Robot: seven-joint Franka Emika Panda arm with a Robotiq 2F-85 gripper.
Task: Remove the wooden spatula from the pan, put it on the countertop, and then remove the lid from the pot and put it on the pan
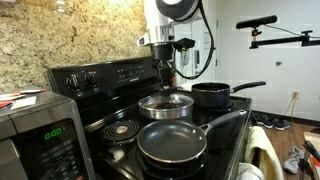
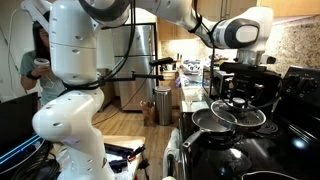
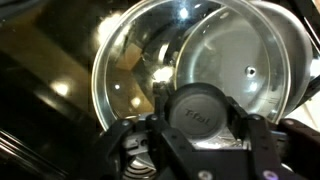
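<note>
Speckled granite backsplash (image 1: 60,40) runs behind a black stove (image 1: 105,120), and a microwave (image 1: 35,135) fills the near corner in an exterior view. We see the tool (image 1: 165,85) reaching straight down over the middle of the cooktop, clenched on the lid (image 1: 165,104) at its top.

In the wrist view the black knob (image 3: 200,108) sits pinched between the two fingers (image 3: 258,140). The lid (image 3: 130,70) spreads out beyond it, with clear glass inside a bright metallic rim. Through the glass we make out a second, paler round shape, offset to one side, and we cannot tell what it is.

The pot (image 1: 212,96) stands uncovered just beside the lid and apart from it, its long handle pointing away from the tool. The pan (image 1: 172,145) lies nearest the camera, its handle slanting up toward the pot. The lid's lower edge comes close to the pan's far rim, but we cannot tell whether it hangs over the pan or behind it.

In an exterior view from the side, the white arm (image 2: 70,60) arches over to the tool (image 2: 240,95), with the lid (image 2: 242,113) level beneath it.
</note>
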